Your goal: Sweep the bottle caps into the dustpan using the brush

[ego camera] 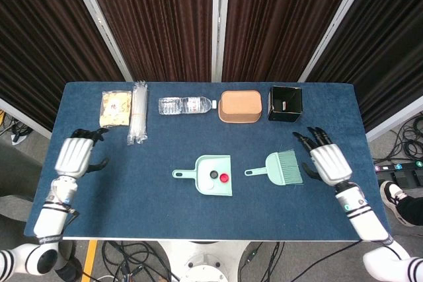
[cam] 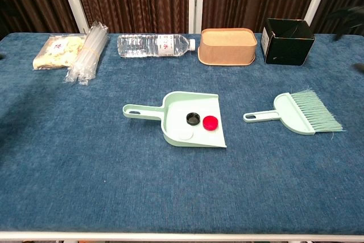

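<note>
A pale green dustpan lies mid-table with its handle pointing left. Inside it sit a black cap, a red cap and a whitish cap. The green brush lies flat on the cloth right of the dustpan, handle toward it. My right hand hovers right of the brush, fingers spread, holding nothing. My left hand is at the table's far left edge, open and empty. Only blurred fingertips show at the edges of the chest view.
Along the back stand a snack bag, a bundle of plastic straws, a lying water bottle, a brown oval bowl and a black box. Blue cloth covers the table.
</note>
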`<state>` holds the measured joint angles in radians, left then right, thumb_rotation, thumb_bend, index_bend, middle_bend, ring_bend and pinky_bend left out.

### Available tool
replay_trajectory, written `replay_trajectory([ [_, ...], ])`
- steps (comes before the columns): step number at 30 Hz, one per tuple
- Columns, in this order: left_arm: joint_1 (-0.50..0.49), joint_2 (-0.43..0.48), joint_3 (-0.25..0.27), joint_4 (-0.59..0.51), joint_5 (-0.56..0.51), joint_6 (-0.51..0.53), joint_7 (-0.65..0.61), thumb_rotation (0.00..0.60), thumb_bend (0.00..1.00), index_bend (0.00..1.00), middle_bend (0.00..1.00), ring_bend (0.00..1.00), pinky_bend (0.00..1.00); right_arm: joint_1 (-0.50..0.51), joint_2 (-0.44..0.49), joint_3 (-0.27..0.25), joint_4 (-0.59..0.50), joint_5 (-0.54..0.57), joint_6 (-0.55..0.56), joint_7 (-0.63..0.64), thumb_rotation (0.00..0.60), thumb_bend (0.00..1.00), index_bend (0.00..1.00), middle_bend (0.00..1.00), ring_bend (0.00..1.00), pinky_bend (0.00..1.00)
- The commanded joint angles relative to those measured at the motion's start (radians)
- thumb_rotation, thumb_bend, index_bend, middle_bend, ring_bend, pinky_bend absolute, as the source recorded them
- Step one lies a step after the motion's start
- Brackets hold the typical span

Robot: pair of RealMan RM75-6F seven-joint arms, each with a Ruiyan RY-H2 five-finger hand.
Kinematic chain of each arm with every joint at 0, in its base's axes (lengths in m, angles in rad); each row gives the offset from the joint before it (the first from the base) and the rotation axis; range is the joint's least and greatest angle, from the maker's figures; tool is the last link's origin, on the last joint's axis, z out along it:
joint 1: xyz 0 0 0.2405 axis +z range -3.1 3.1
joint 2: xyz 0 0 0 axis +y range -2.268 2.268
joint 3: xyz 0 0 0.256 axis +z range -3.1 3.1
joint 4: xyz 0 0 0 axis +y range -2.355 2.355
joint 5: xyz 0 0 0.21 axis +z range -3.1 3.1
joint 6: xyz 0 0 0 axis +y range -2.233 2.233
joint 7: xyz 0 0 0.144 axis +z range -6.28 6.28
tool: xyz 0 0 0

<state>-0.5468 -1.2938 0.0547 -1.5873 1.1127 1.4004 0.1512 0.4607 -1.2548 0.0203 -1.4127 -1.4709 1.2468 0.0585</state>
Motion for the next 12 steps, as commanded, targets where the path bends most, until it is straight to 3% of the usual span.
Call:
replay_trajectory([
  [1,0.116,0.023,0.031,0.058,0.063,0.107,-0.074,0.6,0.21,0.23,0.35,0.27,0.21,-0.121,0.097,-0.03,-0.047,-0.022,0.134,0.117,0.6,0.29,0.07,0.23,0.01,0.01],
  [6,0.233,0.041,0.042,0.059,0.104,0.211,-0.113,0.6,0.18,0.23,0.34,0.26,0.2,-0.238,0.124,-0.045,-0.043,-0.027,0.273,0.178,0.6,0.29,0.07,0.22,0.01,0.01],
  [12,0.33,0.074,0.065,0.006,0.144,0.28,-0.077,0.6,0.18,0.23,0.33,0.23,0.17,-0.315,0.137,-0.072,-0.051,-0.039,0.322,0.212,0.6,0.29,0.07,0.21,0.01,0.02],
])
